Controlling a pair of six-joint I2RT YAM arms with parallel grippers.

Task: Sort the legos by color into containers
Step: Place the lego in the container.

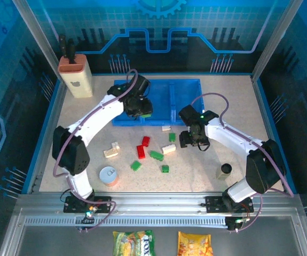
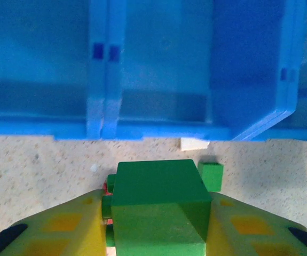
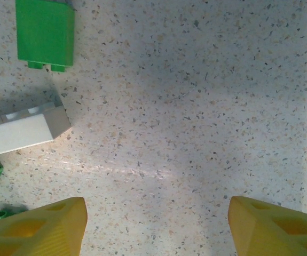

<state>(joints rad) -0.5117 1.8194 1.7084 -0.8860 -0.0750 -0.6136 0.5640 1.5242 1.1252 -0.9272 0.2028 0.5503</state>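
My left gripper [image 1: 138, 109] is shut on a green lego [image 2: 158, 205] just in front of the blue tray [image 1: 188, 101], whose front wall [image 2: 158, 129] and dividers face the left wrist camera. A small green lego [image 2: 211, 176] and a cream one [image 2: 194, 143] lie by that wall. My right gripper [image 1: 193, 137] hangs open over bare table, its yellow fingers [image 3: 36, 229] wide apart. To its left lie a green lego [image 3: 45, 33] and a cream lego [image 3: 20, 130]. More loose legos sit mid-table: red [image 1: 141, 151], green [image 1: 156, 155], cream [image 1: 111, 150].
A round white-topped can [image 1: 108, 176] stands at the front left and a small black cylinder [image 1: 226, 169] at the front right. A beige holder with an orange top [image 1: 75, 74] is at the back left. Blue walls ring the table.
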